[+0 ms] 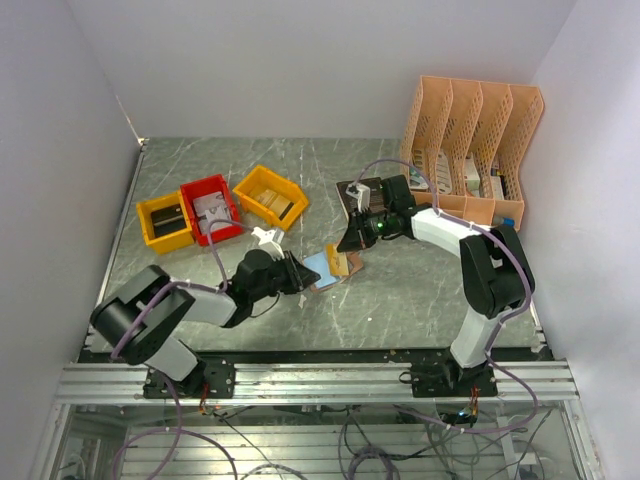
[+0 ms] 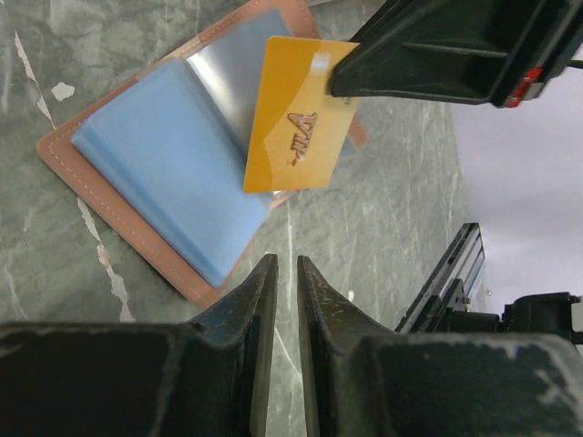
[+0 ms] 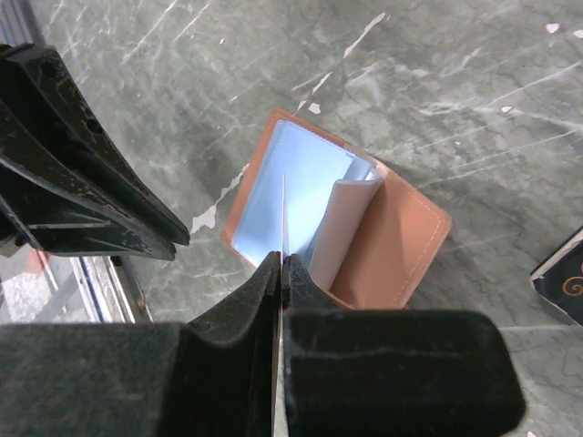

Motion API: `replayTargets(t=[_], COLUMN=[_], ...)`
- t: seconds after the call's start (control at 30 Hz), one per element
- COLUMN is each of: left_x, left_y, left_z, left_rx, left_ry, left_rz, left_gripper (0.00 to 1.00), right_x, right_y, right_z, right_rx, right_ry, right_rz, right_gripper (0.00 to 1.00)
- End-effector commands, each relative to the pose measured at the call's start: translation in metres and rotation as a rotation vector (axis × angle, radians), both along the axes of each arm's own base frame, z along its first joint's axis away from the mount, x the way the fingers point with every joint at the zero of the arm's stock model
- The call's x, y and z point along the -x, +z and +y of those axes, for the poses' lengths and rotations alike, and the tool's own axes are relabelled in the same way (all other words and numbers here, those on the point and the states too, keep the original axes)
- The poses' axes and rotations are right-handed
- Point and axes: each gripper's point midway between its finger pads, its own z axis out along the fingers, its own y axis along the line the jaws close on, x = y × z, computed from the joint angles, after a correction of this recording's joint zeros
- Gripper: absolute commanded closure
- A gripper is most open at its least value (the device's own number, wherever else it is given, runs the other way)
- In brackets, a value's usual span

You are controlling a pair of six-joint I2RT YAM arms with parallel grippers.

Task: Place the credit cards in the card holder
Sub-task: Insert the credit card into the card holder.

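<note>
Right pincer grips orange-gold card over open card holder, left pincer closed, empty; next likely needs pocket alignment.

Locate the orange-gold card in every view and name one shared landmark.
Top external: orange-gold card at centre, under the right claw.
Left wrist: card upper centre, hanging from that claw.
Right wrist: card edge-on, centre, between the claw's fingers.
Landmark: open card holder beneath it.

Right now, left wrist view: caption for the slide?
Right gripper holds the orange-gold card over the open card holder, its blue lining showing.
</note>
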Motion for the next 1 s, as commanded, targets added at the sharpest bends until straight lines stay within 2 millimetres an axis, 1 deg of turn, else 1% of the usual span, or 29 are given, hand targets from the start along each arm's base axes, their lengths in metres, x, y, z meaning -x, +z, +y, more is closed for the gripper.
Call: replayTargets(t=[0.0, 0.13, 0.2, 0.3, 0.5, 0.73, 0.97], left_x=[-0.011, -0.013, -0.013, -0.012, -0.009, -0.009, -0.011], left_y=[0.006, -0.016, -0.025, -0.034, -0.042, -0.052, -0.055], left_z=[-0.015, -0.016, -0.013, -0.006, 0.005, 0.008, 0.011], left_rx=[0.052, 0.023, -0.014, -0.065, -0.132, -0.18, -0.221], left_ry=[-0.016, -0.019, -0.011, 0.003, 0.021, 0.02, 0.029], left_rz=[-0.035, -0.005, 0.008, 0.021, 0.04, 0.062, 0.069], left_gripper=[0.76, 0.79, 0.8, 0.81, 0.82, 0.83, 0.84], right_x=[-0.011, -0.015, -0.017, -0.016, -0.015, -0.012, -0.012], right_y=[-0.001, 0.002, 0.001, -0.005, -0.012, -0.016, -0.029], right_z=[-0.005, -0.011, -0.013, -0.014, -0.014, -0.015, -0.017], right_rx=[0.026, 0.023, 0.024, 0.021, -0.004, -0.045, -0.027], right_ry=[-0.022, -0.038, -0.042, -0.038, -0.032, -0.018, -0.027], right_rz=[-0.017, -0.021, -0.016, 0.007, 0.062, 0.119, 0.165], right_gripper=[1.0, 1.0, 1.0, 1.0, 1.0, 1.0, 1.0])
